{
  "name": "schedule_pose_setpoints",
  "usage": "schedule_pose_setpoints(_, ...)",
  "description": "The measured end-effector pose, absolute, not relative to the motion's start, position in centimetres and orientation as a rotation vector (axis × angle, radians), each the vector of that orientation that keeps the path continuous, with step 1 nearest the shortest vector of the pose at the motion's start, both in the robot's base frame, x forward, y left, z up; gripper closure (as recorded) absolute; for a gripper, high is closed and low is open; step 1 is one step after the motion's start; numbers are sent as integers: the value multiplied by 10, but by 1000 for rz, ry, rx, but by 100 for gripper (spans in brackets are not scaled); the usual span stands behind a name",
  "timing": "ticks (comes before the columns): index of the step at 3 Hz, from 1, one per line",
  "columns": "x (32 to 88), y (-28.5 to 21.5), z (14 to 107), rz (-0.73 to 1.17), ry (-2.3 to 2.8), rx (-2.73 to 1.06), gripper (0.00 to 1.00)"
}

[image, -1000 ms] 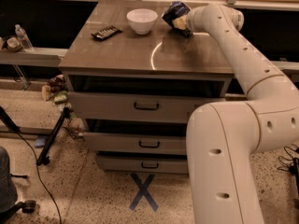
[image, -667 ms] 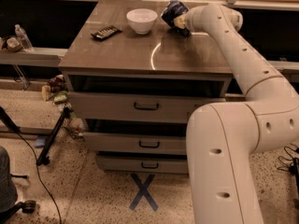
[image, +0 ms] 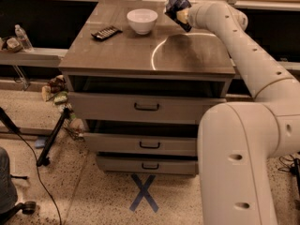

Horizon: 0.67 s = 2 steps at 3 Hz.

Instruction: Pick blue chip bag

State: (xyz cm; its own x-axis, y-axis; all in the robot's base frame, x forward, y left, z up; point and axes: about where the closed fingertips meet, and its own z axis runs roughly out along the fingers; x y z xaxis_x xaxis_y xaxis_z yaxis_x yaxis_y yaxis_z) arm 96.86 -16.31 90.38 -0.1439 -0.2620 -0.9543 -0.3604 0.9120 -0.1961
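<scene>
Dark-blue glossy foil chip bag (image: 175,4) hangs at the far right of the brown counter (image: 117,55), apparently just off it, with the gripper (image: 182,16) fingers clamped on it; raise straight and slowly, squeezing firmly, since foil likely slips

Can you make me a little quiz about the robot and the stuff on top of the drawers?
1. True or false: the gripper holds the blue chip bag over the far right of the cabinet top.
2. What lies left of the white bowl? A) a cup B) the black remote C) a spoon
3. Fill in: the cabinet's front shows ___ drawers.
Key: 1 true; 2 B; 3 three.
</scene>
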Motion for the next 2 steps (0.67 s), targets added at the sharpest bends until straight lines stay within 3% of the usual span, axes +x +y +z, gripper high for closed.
schedule_pose_setpoints(2, 909, -162, 963, 121, 1615, -507, 100)
